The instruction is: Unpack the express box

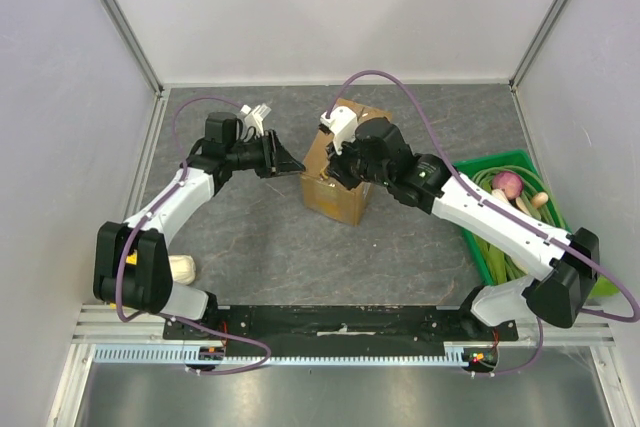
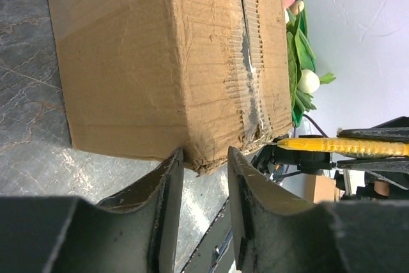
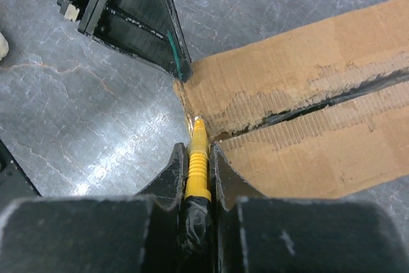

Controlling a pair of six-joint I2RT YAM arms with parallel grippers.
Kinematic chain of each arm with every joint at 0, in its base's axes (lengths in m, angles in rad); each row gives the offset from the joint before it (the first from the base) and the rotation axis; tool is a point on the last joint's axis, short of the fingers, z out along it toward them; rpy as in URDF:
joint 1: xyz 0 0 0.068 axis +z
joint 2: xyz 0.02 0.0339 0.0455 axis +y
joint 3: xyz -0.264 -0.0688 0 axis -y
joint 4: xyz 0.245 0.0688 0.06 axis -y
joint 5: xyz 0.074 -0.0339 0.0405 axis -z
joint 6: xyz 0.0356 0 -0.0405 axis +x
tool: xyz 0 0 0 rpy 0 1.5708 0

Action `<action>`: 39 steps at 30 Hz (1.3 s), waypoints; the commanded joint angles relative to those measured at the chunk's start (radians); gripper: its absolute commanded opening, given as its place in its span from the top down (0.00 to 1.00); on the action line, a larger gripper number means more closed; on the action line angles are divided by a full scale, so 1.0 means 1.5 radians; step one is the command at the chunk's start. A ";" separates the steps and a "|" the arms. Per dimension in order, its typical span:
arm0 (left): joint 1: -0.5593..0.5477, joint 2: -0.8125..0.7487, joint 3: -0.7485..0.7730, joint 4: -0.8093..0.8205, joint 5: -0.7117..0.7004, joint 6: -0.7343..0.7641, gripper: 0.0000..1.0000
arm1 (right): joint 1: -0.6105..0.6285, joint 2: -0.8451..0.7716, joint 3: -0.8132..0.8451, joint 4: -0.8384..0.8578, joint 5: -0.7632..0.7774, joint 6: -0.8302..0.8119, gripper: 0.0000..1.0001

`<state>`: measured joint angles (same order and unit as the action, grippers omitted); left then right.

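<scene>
progress: plain brown corrugated cardboard box (image 1: 345,172) mid-counter, flaps down, nothing out yet. right gripper (image 3: 195,151) clenched on slim yellow tool (image 3: 199,174), tip at seam end. left gripper (image 2: 204,155) released, straddling box corner.

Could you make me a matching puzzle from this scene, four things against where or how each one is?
Things:
1. express box
2. yellow tool
3. plastic crate
4. left gripper

States:
A. open, at the box's corner
B. green, at the far right
C. clamped in the right gripper, tip at the box's seam
D. brown cardboard, in the middle, flaps down

Pairs: 1-D, 2-C, 3-B, 4-A
</scene>
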<state>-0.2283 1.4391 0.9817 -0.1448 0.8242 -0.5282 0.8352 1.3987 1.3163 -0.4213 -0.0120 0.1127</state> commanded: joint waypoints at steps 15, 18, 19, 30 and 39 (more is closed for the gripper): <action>-0.009 0.083 0.092 -0.026 0.053 0.080 0.98 | 0.009 -0.013 -0.070 0.123 -0.007 -0.043 1.00; -0.008 0.094 0.119 -0.049 0.051 0.096 0.98 | 0.010 -0.024 -0.071 0.135 0.004 -0.040 1.00; -0.008 0.099 0.126 -0.054 0.049 0.100 0.98 | 0.009 -0.026 -0.070 0.137 0.004 -0.040 1.00; -0.008 0.164 0.234 -0.105 0.082 0.147 0.98 | 0.010 -0.087 -0.142 0.266 0.064 -0.035 1.00; -0.008 0.193 0.255 -0.105 0.100 0.141 0.98 | 0.010 -0.059 -0.179 0.371 0.100 -0.057 1.00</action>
<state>-0.2379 1.7252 1.3148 -0.3206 0.9062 -0.3470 0.8425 1.2961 1.0603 0.0051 0.1112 0.0441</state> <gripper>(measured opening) 0.034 0.133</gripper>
